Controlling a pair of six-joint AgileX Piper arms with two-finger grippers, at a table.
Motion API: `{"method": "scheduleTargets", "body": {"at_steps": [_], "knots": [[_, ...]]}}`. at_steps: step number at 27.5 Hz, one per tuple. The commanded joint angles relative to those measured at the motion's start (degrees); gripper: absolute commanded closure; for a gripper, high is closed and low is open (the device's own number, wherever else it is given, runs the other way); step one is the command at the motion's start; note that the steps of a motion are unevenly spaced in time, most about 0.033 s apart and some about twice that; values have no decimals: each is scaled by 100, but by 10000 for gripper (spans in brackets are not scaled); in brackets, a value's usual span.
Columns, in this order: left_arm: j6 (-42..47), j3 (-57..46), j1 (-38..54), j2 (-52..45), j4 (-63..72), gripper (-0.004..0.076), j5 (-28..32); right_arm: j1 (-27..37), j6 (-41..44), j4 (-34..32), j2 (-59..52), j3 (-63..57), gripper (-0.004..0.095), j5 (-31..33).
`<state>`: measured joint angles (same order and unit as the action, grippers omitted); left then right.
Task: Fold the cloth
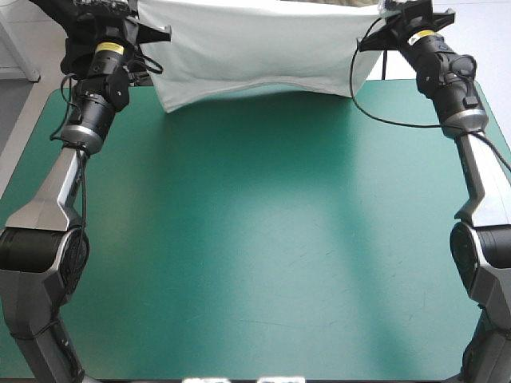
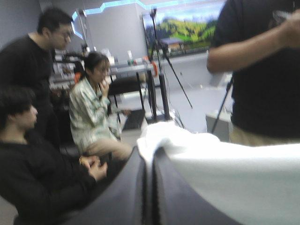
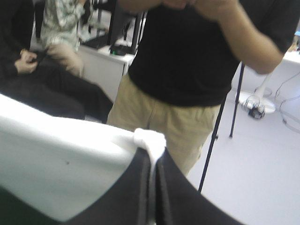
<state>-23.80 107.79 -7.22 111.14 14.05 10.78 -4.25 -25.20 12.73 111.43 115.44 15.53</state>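
White cloth is held up as a stretched sheet between the two pincers, above the far edge of the wide table with a teal-green cover. Its lower hem arches up in a shallow curve between them. One upper corner is clamped by the left pincer of two broad black curved fingers. In the left wrist view this pincer is seen pressed all but together, with the white sheet spreading away beside it. The opposite corner is gripped by the right pincer. In the right wrist view that pincer is seen drawn into a pointed arch, with a small bunched tuft of cloth pinched at its tips.
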Motion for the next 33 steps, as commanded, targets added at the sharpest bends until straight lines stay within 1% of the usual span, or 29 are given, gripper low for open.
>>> {"method": "scheduleTargets", "body": {"at_steps": [1, 3, 5, 7, 8, 10, 12, 16, 18, 21, 24, 27, 29, 33], "knots": [[343, -522, 9, -294, 88, 741, 215, -38, -359, 220, -246, -212, 926, 47], [361, -854, 9, -327, 106, 741, -23, -38, -560, 424, -246, -532, 926, 297], [430, -1241, 9, -420, 106, 741, -695, -38, -688, 747, -278, -901, 926, 712], [466, -1427, 9, -550, 106, 741, -1631, -27, -688, 929, -316, -1235, 926, 1378], [466, -1427, 20, -603, 106, 741, -2149, -27, -638, 1009, -340, -1337, 926, 1833], [466, -1427, 34, -746, 82, 741, -3240, -27, -434, 1012, -338, -1422, 926, 2595], [466, -1427, 34, -844, -49, 741, -4081, -27, -345, 954, -352, -1477, 924, 2977], [524, -1427, 34, -925, -469, 741, -5611, 38, -99, 618, -404, -1483, 924, 3748], [570, -1427, 34, -935, -745, 741, -6195, 74, -42, 514, -480, -1491, 925, 4063], [570, -1427, 34, -940, -868, 741, -6714, 129, -16, 426, -668, -1611, 924, 4438], [570, -1427, 34, -940, -841, 741, -7124, 128, 109, 236, -972, -1967, 924, 4510], [570, -1427, 34, -949, -805, 741, -7484, 128, 155, 92, -1355, -2628, 919, 4374], [570, -1437, 34, -998, -766, 741, -7609, 128, 155, 92, -1678, -3185, 919, 4180], [523, -1667, 34, -1202, -564, 741, -7684, 128, 155, 92, -2329, -4199, 919, 3688]]}}
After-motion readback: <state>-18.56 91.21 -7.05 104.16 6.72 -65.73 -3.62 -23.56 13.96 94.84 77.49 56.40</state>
